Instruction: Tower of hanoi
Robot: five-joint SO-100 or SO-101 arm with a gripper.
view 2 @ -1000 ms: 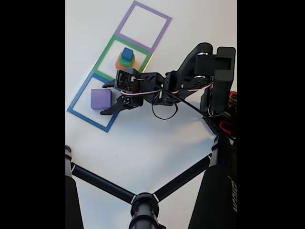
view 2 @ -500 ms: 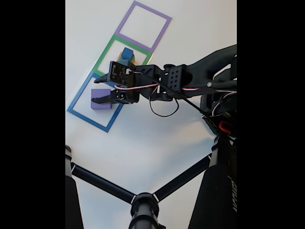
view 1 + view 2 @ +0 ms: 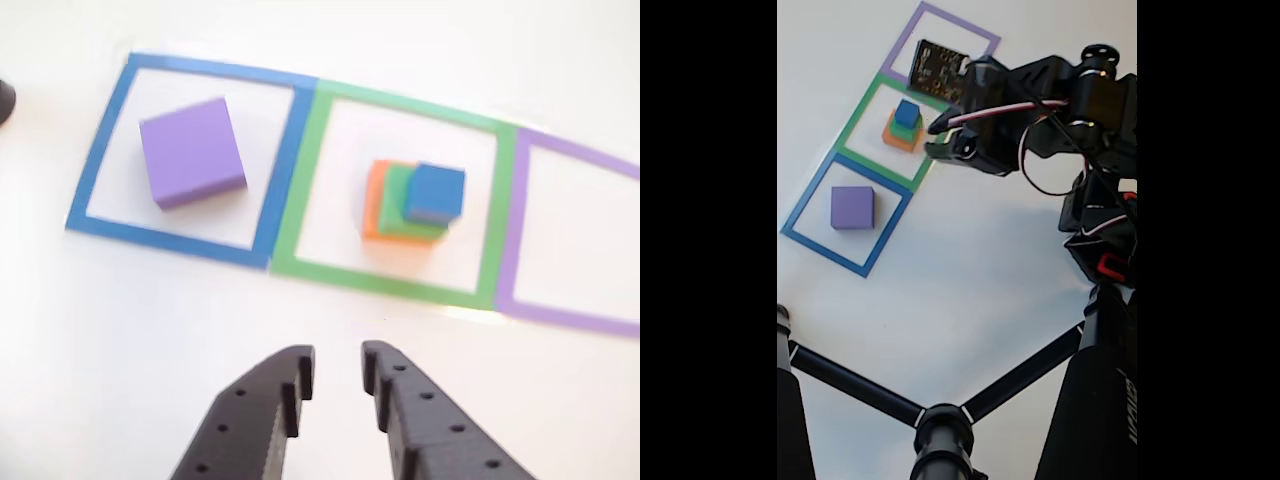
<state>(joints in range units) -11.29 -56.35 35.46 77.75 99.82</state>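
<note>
The purple block [image 3: 193, 152] [image 3: 852, 207] lies flat on its own inside the blue square outline [image 3: 92, 170] [image 3: 807, 192]. In the green outline [image 3: 305, 180] [image 3: 860, 112] stands a stack: the orange block [image 3: 372, 205] [image 3: 892, 138] at the bottom, the green block [image 3: 395, 195] [image 3: 902, 129] on it, and the small blue cube [image 3: 435, 192] [image 3: 907, 112] on top. My gripper [image 3: 337, 365] [image 3: 940, 137] hovers just outside the green outline beside the stack, open by a narrow gap, with nothing between its black fingers [image 3: 290, 385].
The purple square outline [image 3: 510, 220] [image 3: 900, 40] beyond the stack holds no block. The arm's body and cables [image 3: 1090, 170] fill the right side of the fixed view. Black tripod legs [image 3: 940, 430] cross its lower part. The table is white.
The gripper has left the purple block, risen and swung over to the green outline beside the stack. Its jaws stand closer together than before. The purple block stayed in the blue outline.
</note>
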